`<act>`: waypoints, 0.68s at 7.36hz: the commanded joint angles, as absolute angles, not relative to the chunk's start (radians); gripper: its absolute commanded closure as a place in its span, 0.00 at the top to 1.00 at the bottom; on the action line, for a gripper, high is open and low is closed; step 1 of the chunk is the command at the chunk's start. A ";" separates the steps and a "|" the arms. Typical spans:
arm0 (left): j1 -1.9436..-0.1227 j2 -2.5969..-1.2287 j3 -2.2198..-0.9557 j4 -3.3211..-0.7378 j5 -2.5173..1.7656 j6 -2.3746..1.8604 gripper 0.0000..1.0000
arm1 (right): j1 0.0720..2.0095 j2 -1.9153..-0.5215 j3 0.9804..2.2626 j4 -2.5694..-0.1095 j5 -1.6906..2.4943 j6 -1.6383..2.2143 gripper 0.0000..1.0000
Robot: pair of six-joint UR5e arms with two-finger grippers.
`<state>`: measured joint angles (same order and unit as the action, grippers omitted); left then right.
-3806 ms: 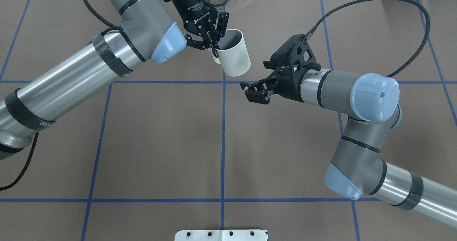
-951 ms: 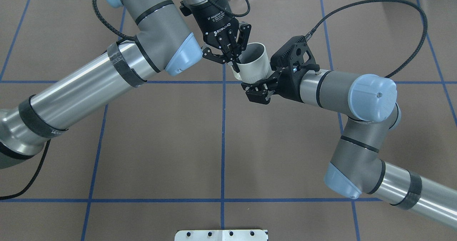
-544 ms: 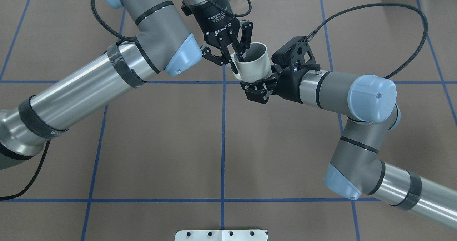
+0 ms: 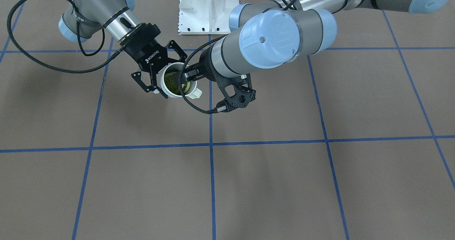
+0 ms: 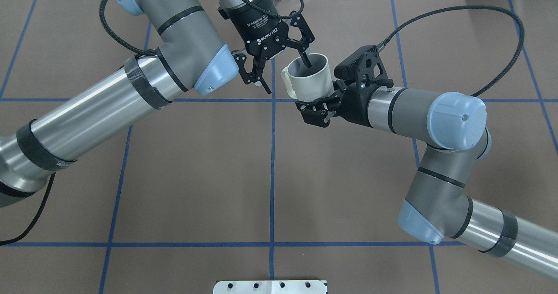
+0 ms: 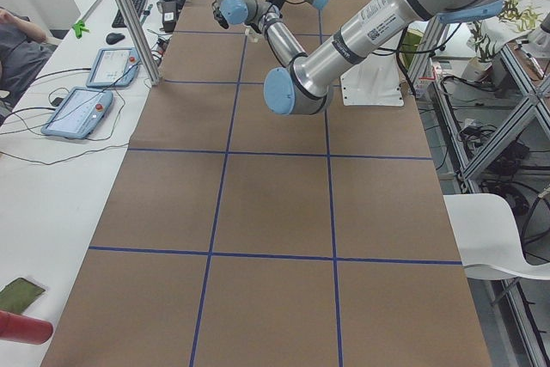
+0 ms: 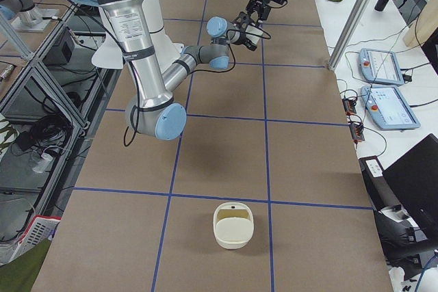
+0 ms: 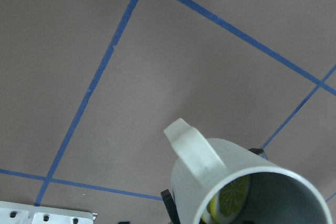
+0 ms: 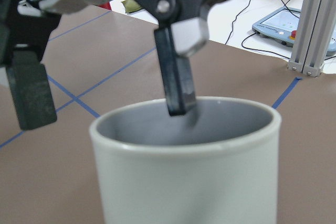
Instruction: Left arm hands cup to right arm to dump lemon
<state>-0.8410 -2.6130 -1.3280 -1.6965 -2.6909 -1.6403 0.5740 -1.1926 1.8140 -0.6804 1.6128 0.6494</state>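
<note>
The white cup [image 5: 310, 84] hangs above the table with its handle toward my left arm. The yellow-green lemon [image 4: 175, 84] lies inside it and also shows in the left wrist view [image 8: 231, 204]. My right gripper [image 5: 314, 106], on the arm with the holed bracket, is shut on the cup's lower wall. My left gripper [image 5: 285, 74], marked ROBOTIQ, is open. One of its fingers [image 9: 176, 80] dips inside the cup's mouth without pinching the wall. The other finger [image 9: 29, 95] stands outside past the handle. The cup [image 9: 189, 174] fills the right wrist view.
The robot's white base plate [image 5: 270, 286] is at the near table edge. A cream tub [image 7: 233, 225] stands on the table on the robot's right, far from both arms. Tablets [image 7: 383, 66] lie on a side table. Blue tape lines grid the brown table [image 5: 196, 176].
My left gripper carried the cup to the right gripper. It has now opened off the rim and drawn back a little. The cup stays in my right gripper, which barely moved.
</note>
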 commanded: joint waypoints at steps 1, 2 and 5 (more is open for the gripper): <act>-0.905 -2.612 -1.328 -1.695 -2.727 -1.647 1.00 | 0.580 -1.203 1.815 -0.681 1.612 0.649 0.03; -0.922 -2.608 -1.327 -1.695 -2.727 -1.646 1.00 | 0.594 -1.224 1.816 -0.683 1.603 0.652 0.03; -0.971 -2.588 -1.345 -1.701 -2.697 -1.634 1.00 | 0.731 -1.398 1.860 -0.680 1.557 0.810 0.09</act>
<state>-0.9519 -2.5941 -1.3343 -1.6999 -2.7107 -1.6370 0.6776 -1.3212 1.8306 -0.6812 1.5866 0.7082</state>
